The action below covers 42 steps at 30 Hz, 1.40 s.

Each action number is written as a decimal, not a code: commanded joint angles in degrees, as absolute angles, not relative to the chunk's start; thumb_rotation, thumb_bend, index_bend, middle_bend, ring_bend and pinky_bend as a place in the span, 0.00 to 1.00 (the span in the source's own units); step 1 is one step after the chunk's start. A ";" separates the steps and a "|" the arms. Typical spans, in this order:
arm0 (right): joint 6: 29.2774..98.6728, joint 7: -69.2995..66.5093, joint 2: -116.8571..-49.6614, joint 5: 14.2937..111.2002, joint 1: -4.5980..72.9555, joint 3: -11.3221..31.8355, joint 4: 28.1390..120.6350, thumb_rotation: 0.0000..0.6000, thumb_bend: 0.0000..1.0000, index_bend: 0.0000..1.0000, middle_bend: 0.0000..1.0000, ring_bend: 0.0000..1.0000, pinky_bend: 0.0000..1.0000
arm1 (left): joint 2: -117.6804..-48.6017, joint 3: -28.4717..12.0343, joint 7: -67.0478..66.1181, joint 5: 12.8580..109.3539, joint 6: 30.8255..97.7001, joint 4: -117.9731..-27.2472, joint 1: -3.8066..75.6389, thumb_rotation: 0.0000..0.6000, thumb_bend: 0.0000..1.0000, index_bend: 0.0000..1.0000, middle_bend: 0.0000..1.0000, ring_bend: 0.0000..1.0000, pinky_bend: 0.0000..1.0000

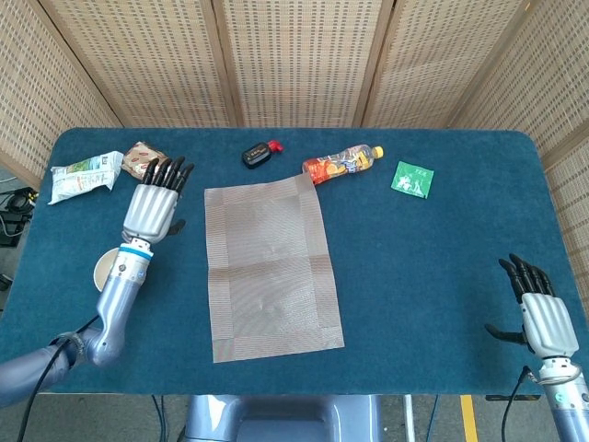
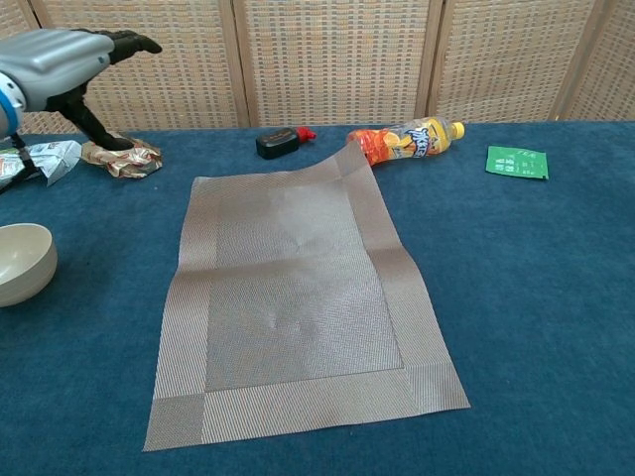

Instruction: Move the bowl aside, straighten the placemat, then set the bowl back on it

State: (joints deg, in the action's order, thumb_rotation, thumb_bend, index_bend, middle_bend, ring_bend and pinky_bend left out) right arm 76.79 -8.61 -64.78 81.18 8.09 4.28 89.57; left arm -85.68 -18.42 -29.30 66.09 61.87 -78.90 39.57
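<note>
Fingers of the left hand (image 1: pixel 153 208) spread loose, grasping nothing, raised near the table's (image 1: pixel 442 258) left edge; the right hand (image 1: pixel 543 318) idles with splayed fingers at the near right corner. The placemat (image 1: pixel 269 265) lies unfolded mid-table, thin and floppy, far corner riding up against the bottle (image 1: pixel 340 164). The bowl (image 2: pixel 22 260), rigid, probably light, best gripped by its rim, sits just below the left hand.

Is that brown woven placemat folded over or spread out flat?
Spread out: the brown woven placemat lies open, only its far right corner lifted against the orange bottle.
</note>
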 commanded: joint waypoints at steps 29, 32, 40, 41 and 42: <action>79.58 1.75 -67.82 96.45 9.74 -1.03 95.72 1.00 0.00 0.00 0.00 0.00 0.00 | -71.98 2.34 -12.04 84.44 92.43 -90.71 8.69 1.00 0.21 0.00 0.00 0.00 0.00; 79.28 5.62 -68.35 98.29 10.50 -1.02 100.01 1.00 0.00 0.00 0.00 0.00 0.00 | -71.79 2.02 -11.88 84.69 92.08 -90.80 8.49 1.00 0.21 0.00 0.00 0.00 0.00; 72.76 12.34 -73.70 97.10 14.20 -0.01 105.42 1.00 0.00 0.00 0.00 0.00 0.00 | -71.72 1.09 -11.38 85.02 91.72 -90.76 7.95 1.00 0.21 0.00 0.00 0.00 0.00; 71.63 13.57 -75.11 96.26 14.66 0.19 105.36 1.00 0.00 0.00 0.00 0.00 0.00 | -71.71 0.98 -11.33 84.94 91.45 -90.67 7.95 1.00 0.21 0.00 0.00 0.00 0.00; 70.84 14.61 -76.51 95.48 14.99 0.38 105.16 1.00 0.00 0.00 0.00 0.00 0.00 | -71.71 0.91 -11.30 84.94 91.23 -90.61 7.93 1.00 0.21 0.00 0.00 0.00 0.00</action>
State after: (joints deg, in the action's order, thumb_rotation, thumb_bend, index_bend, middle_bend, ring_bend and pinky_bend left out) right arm 72.82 12.44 -74.07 96.91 13.85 -0.07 104.89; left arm -71.72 0.99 -11.35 84.99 91.36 -90.68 7.95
